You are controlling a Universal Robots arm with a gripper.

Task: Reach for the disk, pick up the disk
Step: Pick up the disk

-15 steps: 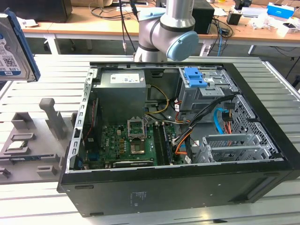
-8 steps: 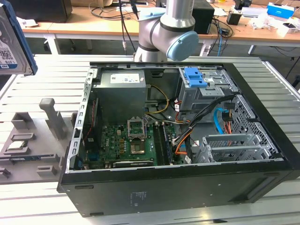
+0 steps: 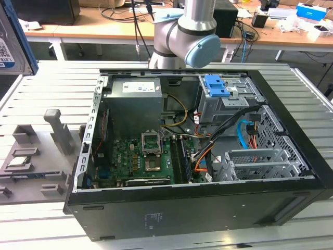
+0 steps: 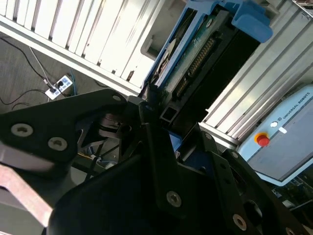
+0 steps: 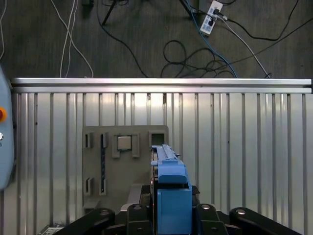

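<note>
Gripper (image 5: 172, 211) up close, fingers closed tight on the disk (image 5: 173, 183), held edge-on above the table (image 5: 244, 147) and tray (image 5: 122, 171). Narrow hold on slick blue rails: one jolt and it could twist and drop.

teach pendant (image 4: 283, 152): maker's name in dark capitals beside red button | disk (image 3: 6, 52): white label, barcode, print illegible | power supply (image 3: 136, 87): white label, illegible | tower case side (image 3: 151, 219): small white marks, illegible

Robotics lab: cabled desks (image 3: 93, 30), opened computer (image 3: 182, 213)
</note>
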